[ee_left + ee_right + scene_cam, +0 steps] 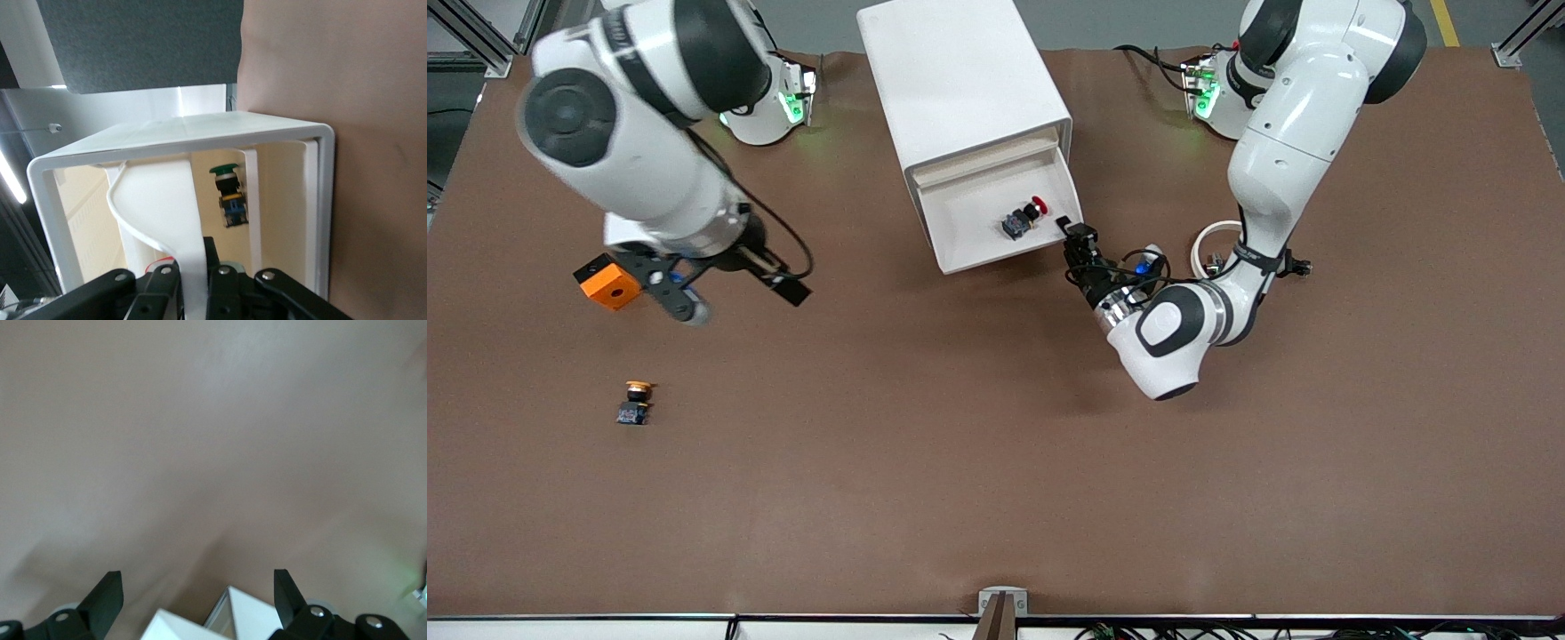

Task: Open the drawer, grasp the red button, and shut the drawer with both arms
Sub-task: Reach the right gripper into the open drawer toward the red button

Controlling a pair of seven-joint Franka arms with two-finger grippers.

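The white cabinet (960,80) stands at the robots' edge of the table. One drawer (996,260) is pulled out toward the front camera. The red-capped button (1021,218) lies on its side in the drawer. My left gripper (1069,229) is at the drawer's front corner toward the left arm's end. In the left wrist view the left gripper (193,259) is shut on the drawer's white front wall (180,200). My right gripper (743,302) hangs open and empty over the table beside the orange cube (609,283). Its fingers (107,600) stand wide apart over bare brown table.
A yellow-capped button (636,402) lies on the table nearer the front camera than the orange cube. A white ring (1214,242) lies by the left arm. A green-capped button (228,193) shows inside the cabinet (320,200).
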